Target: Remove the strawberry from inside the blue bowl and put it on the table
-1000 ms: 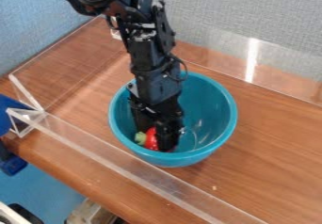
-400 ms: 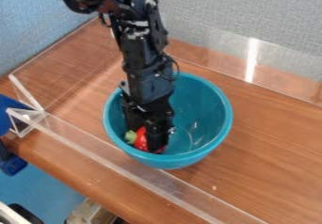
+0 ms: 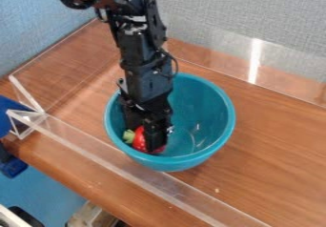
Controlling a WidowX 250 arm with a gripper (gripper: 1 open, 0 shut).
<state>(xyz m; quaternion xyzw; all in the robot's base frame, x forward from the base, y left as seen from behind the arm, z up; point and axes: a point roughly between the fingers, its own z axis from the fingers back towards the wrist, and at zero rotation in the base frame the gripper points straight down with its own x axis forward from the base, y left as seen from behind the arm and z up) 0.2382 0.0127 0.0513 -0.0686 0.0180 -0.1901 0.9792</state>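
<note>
**A:** Item one, the largest?

**B:** The surface: reddish-brown wood grain, with a clear acrylic wall along the near edge and another behind at the right. Bare wood lies on every side of the bowl.

**A:** Item two?

**B:** The arm: black, jointed, entering from the upper left and dropping straight down into the bowl.

**A:** Item three?

**B:** The blue bowl: round, glossy teal, deep, smooth-sided, standing upright on the surface just beside the near acrylic wall.

**A:** Item four?

**B:** The gripper: pointing down, low inside the bowl on its left half. The jaws are drawn together on the strawberry.

**A:** Item five, the smallest?

**B:** The strawberry: bright red, small, seen between the jaws near the bowl floor. A yellowish-green bit shows just to its left, probably the leafy top; too small to be sure. Its long axis cannot be read.

**A:** The relation that matters for the next move?

**B:** The strawberry sits directly at the jaws, not off to any side, so no reach is needed. As I judge it, grasp is made and lift is pending. The bowl wall rings the load, so the way out is straight up past the rim, then sideways to bare wood.
</note>
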